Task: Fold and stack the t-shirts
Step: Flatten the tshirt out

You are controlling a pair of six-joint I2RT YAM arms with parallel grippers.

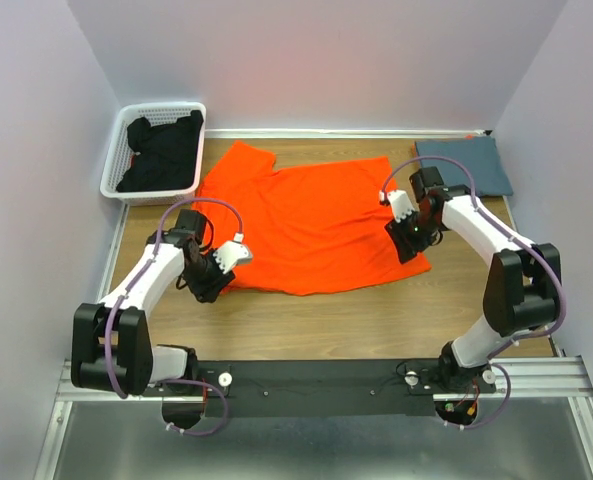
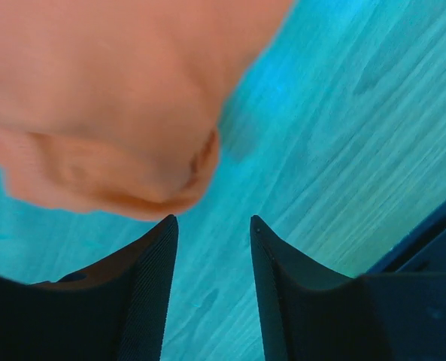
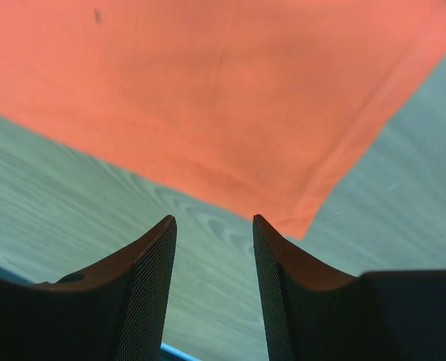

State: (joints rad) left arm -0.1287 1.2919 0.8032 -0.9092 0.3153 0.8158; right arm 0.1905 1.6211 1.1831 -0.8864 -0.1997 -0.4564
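**Orange t-shirt** (image 1: 316,225) lies spread flat on the table (image 1: 376,315), one sleeve reaching close to the white basket (image 1: 114,165) of dark cloth (image 1: 161,150).

**Slate t-shirt** (image 1: 463,165) lies folded beyond the orange t-shirt's far right corner and apart from it. It is probably parked there as the base of the stack.

**Left jaws:** released and empty, with bare table showing between them, just off the orange t-shirt's near left corner (image 2: 132,173). That corner is bunched into a rounded lump.

**Right jaws:** likewise parted and grasping nothing, just short of the near right corner (image 3: 301,222), which lies flat and pointed.

The two arms flank the garment, a placing that would suit a paired pinch.

**Open room:** a broad bare strip nearer than the orange t-shirt's near hem. Its far edge runs close to the table's back edge, so room there is tight.
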